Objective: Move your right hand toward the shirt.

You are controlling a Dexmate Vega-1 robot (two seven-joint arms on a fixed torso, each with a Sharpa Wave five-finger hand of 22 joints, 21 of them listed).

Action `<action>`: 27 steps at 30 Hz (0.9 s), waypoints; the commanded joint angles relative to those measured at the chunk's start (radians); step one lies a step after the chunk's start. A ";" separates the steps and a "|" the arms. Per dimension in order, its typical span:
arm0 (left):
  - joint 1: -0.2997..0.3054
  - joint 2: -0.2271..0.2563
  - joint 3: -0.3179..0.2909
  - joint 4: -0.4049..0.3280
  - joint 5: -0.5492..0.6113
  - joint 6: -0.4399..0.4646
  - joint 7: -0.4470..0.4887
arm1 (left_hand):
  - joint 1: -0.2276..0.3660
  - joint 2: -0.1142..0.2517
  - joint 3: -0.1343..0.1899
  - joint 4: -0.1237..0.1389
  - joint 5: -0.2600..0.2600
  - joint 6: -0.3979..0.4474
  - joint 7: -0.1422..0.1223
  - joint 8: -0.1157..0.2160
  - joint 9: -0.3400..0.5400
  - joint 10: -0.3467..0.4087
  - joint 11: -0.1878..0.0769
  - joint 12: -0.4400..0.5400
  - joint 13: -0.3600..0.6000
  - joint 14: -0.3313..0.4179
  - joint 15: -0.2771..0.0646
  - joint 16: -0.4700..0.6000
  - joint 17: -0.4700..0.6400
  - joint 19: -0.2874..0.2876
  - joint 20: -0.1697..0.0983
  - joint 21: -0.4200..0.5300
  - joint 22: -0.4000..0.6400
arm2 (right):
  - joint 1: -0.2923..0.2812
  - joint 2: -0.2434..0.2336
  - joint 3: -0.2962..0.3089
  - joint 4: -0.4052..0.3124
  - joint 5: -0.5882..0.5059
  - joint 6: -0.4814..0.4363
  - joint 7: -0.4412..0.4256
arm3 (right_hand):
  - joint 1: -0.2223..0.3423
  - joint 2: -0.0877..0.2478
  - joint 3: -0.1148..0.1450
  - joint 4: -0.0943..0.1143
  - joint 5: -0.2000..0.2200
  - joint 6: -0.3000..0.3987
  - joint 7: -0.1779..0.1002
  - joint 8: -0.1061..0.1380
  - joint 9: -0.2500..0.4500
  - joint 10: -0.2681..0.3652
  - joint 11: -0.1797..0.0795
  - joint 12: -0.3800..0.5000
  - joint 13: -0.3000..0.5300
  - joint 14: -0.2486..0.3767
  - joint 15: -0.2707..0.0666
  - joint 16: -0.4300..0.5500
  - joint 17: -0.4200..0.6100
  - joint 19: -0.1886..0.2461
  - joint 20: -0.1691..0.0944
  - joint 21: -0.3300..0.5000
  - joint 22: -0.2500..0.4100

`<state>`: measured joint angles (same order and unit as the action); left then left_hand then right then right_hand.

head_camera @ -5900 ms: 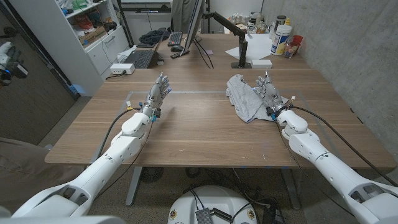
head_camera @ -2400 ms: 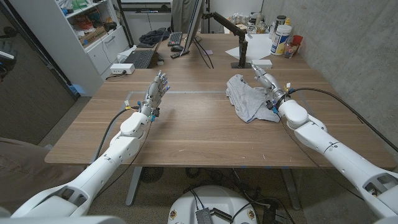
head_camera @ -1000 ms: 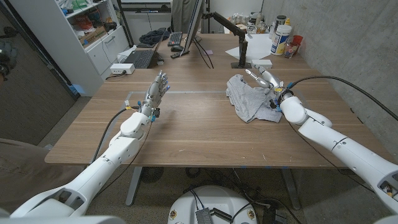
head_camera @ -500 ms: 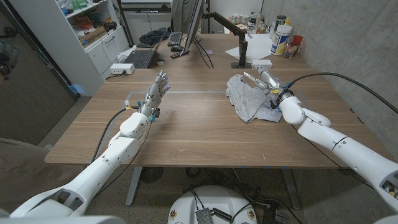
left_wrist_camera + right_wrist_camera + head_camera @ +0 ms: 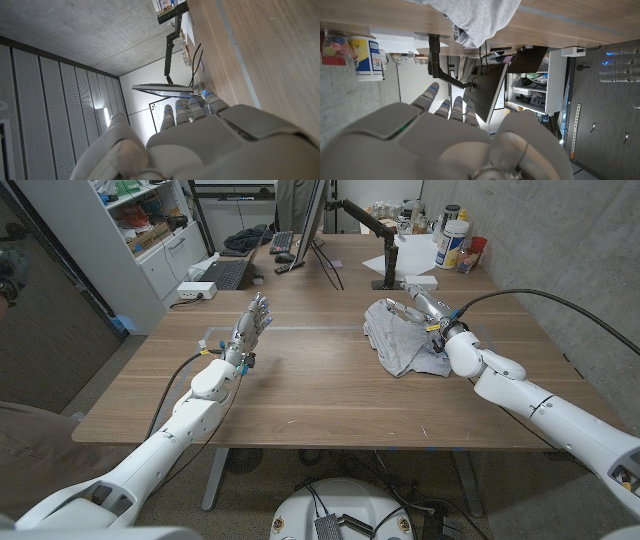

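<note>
The crumpled grey shirt (image 5: pixel 398 335) lies on the table (image 5: pixel 320 390), on its right side; the right robot hand (image 5: pixel 424 309) hovers over its far edge, fingers spread, holding nothing, probably ready to touch it; the left robot hand (image 5: pixel 252 325) waits upright, open.

The head view looks down from above over the wooden surface (image 5: pixel 320 380), both arms entering from its bottom corners. Each wrist view sits close behind its own hand, looking along the hand's palm, the scene turned. The right wrist view shares the grey shirt (image 5: pixel 480 17) and the monitor (image 5: pixel 487 92) with the head view; the left wrist view shares the monitor.
</note>
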<state>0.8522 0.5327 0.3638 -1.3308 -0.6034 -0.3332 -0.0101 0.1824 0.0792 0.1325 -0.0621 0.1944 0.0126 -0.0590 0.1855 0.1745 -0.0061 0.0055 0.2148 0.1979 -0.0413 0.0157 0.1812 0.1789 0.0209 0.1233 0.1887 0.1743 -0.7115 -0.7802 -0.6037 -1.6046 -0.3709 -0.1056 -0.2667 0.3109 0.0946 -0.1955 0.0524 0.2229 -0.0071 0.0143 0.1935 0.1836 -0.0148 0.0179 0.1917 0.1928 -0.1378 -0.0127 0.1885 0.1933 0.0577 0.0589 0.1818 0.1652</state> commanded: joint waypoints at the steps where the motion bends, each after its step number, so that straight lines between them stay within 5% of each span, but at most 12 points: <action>1: -0.004 -0.001 0.000 0.008 -0.004 -0.004 -0.007 | 0.009 -0.003 0.004 -0.003 0.002 0.007 -0.002 0.003 0.004 -0.004 -0.004 0.002 0.001 -0.010 0.000 0.006 0.004 -0.008 0.006 0.004 0.002 | 0.024 -0.017 -0.043 -0.026 -0.109 -0.071 0.024 | -0.004 -0.008 -0.007 0.003 0.001 -0.004 -0.001 0.001 0.005 -0.006 0.006 -0.001 0.002 -0.011 -0.002 0.002 0.002 -0.005 0.000 0.001 0.004; 27: 0.002 -0.006 0.000 0.009 -0.002 -0.013 -0.002 | 0.009 -0.002 0.004 -0.004 0.002 0.011 -0.002 0.003 0.004 -0.004 -0.004 0.002 0.001 -0.011 0.001 0.006 0.004 -0.008 0.006 0.005 0.002 | 0.035 -0.021 -0.051 -0.016 -0.144 -0.094 0.050 | -0.008 -0.009 -0.009 0.003 -0.002 -0.006 -0.001 0.000 0.005 -0.025 0.010 -0.003 0.002 -0.021 -0.001 0.002 0.002 -0.010 0.003 0.002 0.004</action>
<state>0.8503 0.5333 0.3631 -1.3229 -0.6070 -0.3381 -0.0150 0.1824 0.0792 0.1325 -0.0620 0.1944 0.0127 -0.0590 0.1855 0.1745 -0.0061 0.0055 0.2148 0.1977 -0.0412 0.0157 0.1812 0.1789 0.0209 0.1233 0.1887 0.1743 -0.6801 -0.7998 -0.6552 -1.6277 -0.5105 -0.1869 -0.2345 0.3072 0.0909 -0.1985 0.0554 0.2229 -0.0071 0.0143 0.1935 0.1836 -0.0344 0.0233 0.1917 0.1928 -0.1521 -0.0127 0.1885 0.1931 0.0579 0.0589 0.1818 0.1652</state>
